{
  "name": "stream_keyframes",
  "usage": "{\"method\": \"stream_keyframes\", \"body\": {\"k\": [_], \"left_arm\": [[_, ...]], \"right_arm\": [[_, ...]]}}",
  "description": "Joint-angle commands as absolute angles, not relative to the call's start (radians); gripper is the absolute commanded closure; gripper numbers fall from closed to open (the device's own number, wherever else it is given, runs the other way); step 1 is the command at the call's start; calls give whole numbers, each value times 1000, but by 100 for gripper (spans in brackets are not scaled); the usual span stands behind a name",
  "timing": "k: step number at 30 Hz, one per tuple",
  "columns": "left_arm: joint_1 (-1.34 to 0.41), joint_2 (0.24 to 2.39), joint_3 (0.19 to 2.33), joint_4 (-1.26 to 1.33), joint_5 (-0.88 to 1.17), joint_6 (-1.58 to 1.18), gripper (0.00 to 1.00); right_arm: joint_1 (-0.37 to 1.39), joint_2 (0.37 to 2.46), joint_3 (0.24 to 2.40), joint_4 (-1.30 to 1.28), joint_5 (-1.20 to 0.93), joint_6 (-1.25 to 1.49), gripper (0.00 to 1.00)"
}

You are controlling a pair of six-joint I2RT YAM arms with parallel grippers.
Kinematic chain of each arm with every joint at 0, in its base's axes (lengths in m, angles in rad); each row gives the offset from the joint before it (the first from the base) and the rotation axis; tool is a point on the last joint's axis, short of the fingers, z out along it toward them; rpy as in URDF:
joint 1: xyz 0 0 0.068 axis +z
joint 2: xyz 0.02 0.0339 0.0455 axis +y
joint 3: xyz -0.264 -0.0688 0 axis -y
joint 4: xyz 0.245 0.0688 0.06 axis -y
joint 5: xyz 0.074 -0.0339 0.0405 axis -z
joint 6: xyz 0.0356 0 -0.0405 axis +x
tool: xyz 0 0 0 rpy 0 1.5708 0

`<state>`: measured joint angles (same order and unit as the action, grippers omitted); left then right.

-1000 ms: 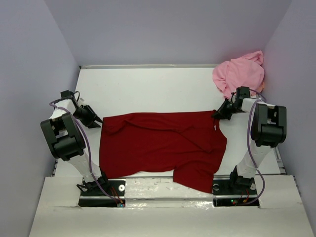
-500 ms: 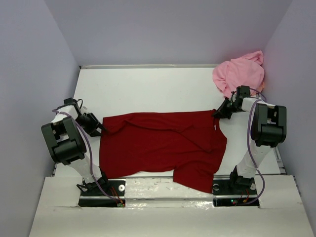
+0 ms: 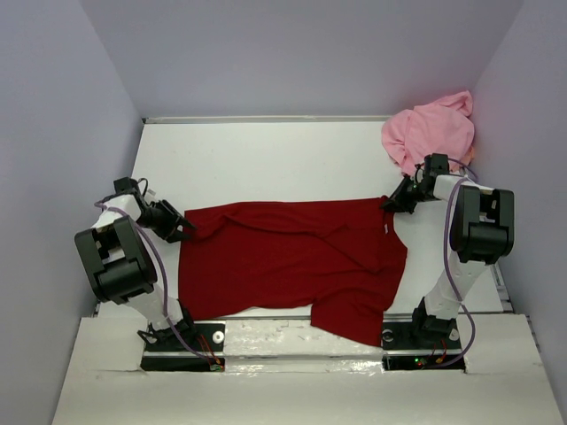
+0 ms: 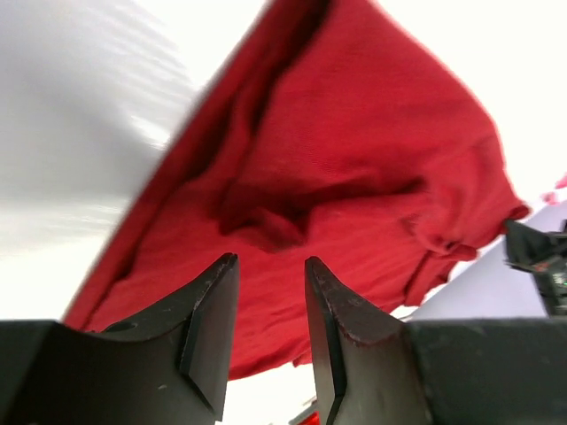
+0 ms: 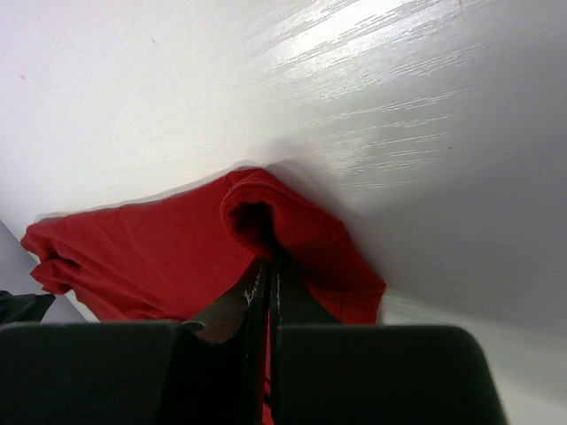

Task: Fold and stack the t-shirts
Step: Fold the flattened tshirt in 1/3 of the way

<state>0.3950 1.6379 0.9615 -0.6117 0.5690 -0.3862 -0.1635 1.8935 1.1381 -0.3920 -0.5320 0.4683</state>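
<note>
The dark red t-shirt (image 3: 292, 261) lies spread across the table's front half, one part hanging over the near edge. My left gripper (image 3: 184, 227) is open at the shirt's far left corner, its jaws apart over red cloth (image 4: 354, 177) and holding nothing. My right gripper (image 3: 390, 205) is shut on the shirt's far right corner; the wrist view shows the red hem (image 5: 292, 221) pinched between its closed fingers. The light pink t-shirt (image 3: 430, 131) lies crumpled in the far right corner, just behind the right gripper.
The white table (image 3: 266, 159) is walled on the left, right and back. The arm bases (image 3: 182, 341) stand at the near edge, the red shirt's lower part draped between them.
My left gripper has moved nearer and rightward to the shirt's far left corner. The right gripper and the shirts have not moved.
</note>
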Motion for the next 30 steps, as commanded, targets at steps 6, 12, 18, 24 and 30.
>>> {"method": "stream_keyframes", "body": {"k": [6, 12, 18, 24, 30], "left_arm": [[422, 1483, 919, -519, 666, -535, 55], [426, 1499, 876, -502, 681, -540, 55], [428, 1512, 877, -500, 678, -555, 55], [426, 1537, 925, -540, 612, -574, 55], [426, 1588, 1014, -617, 528, -595, 57]], "right_arm": [[-169, 1901, 1181, -367, -535, 456, 100], [-169, 1907, 1192, -371, -538, 456, 100], [-169, 1908, 1204, -374, -540, 456, 100], [-169, 1910, 1204, -377, -540, 456, 100], [-169, 1907, 1203, -376, -545, 454, 100]]}}
